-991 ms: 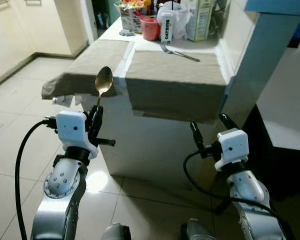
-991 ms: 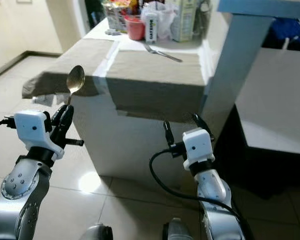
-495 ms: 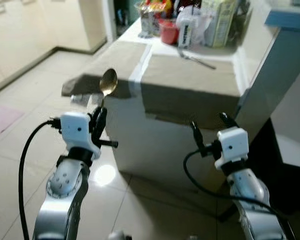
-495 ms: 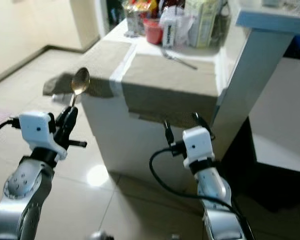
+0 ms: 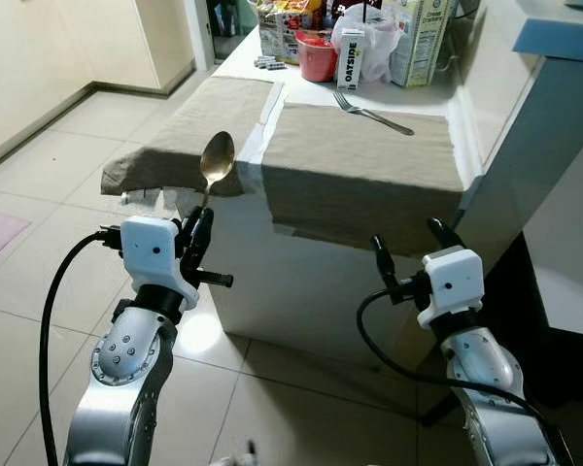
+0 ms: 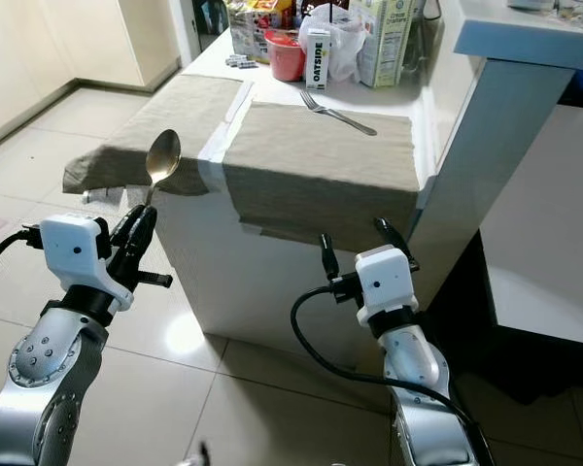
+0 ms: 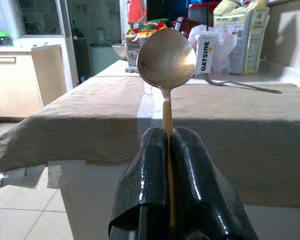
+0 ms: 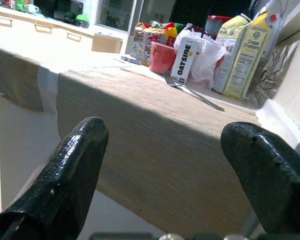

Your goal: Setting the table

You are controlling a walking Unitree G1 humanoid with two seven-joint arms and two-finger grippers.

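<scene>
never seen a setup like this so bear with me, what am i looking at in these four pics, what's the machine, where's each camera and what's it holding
This is a humanoid robot with two silver arms, each ending in a gripper of two long black fingers. Two pictures come from cameras in its head, looking forward and down at its own arms. The other two come from a camera on each wrist, looking along that gripper's fingers.

The left gripper is shut on the handle of a spoon, held pointing forward with the bowl at the far end. The right gripper is open and holds nothing.

Ahead is a white table with two brownish placemats side by side. A fork lies at the far edge of the right-hand mat. Behind it stand a red cup, an Oatside carton, a taller carton and some bags.
</scene>
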